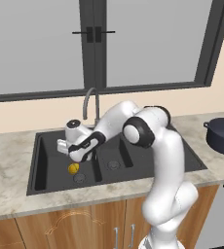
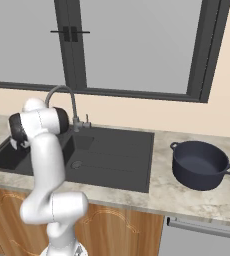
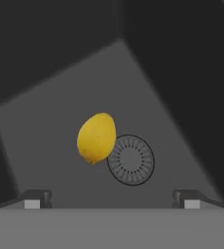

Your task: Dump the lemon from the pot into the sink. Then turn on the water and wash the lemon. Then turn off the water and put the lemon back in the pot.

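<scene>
The lemon (image 1: pixel 73 168) lies on the floor of the sink's (image 1: pixel 50 165) left basin, touching the edge of the round drain (image 1: pixel 79 178). In the hand view the lemon (image 3: pixel 96 138) sits just left of that drain (image 3: pixel 131 159). My gripper (image 1: pixel 75 156) hangs inside the basin a little above the lemon, pointing down. It is open, and the gripper (image 3: pixel 111 197) has its tips spread wide with nothing between them. The dark blue pot (image 2: pixel 201 165) stands upright and empty on the counter right of the sink (image 2: pixel 117 150). No water runs from the grey gooseneck faucet (image 1: pixel 89 99).
The faucet (image 2: pixel 62 95) rises behind the divider between the basins, close to my forearm. The smaller basin has its own drain (image 1: pixel 113 165). A window runs along the back wall. Marble counter (image 1: pixel 11 151) surrounds the sink, with wooden cabinets below.
</scene>
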